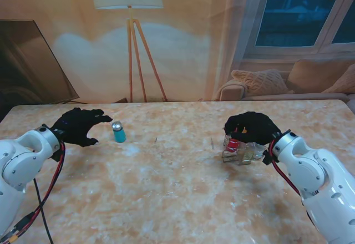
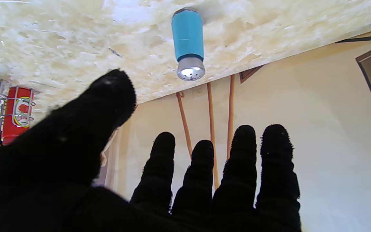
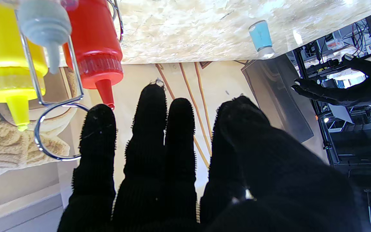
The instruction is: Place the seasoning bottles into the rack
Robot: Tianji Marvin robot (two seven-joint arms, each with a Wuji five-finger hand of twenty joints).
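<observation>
Nearest to me on the right side of the beige marbled table (image 1: 177, 194), the right robot hand (image 1: 252, 127) hovers over the small chrome wire rack (image 1: 238, 152), its black-gloved fingers (image 3: 150, 129) half curled and holding nothing. The rack already carries a red squeeze bottle with a cone nozzle (image 3: 95, 48), a yellow squeeze bottle (image 3: 8, 54) and a pale grey-capped bottle (image 3: 45, 25); in the right wrist view one wire ring (image 3: 56, 132) looks unfilled, though I cannot tell for sure that it is a free slot.

Slightly farther away on the left, the left robot hand (image 1: 80, 126) is open, thumb (image 2: 101, 106) apart from the four fingers and gripping nothing. It sits just beside, not touching, the small teal cylindrical shaker with a perforated silver metal cap (image 1: 118, 132), which stands upright on the table, well apart from the rack.

That shaker is the item left to move. It looks light and rigid, with a smooth, probably slick wrap on the body, and being narrow and upright it would likely tip at a sideways nudge. The best hold seems to be around the teal middle, thumb opposing fingers, below the rounded cap, which would offer poor purchase. The fuzzy glove fabric should help friction.
</observation>
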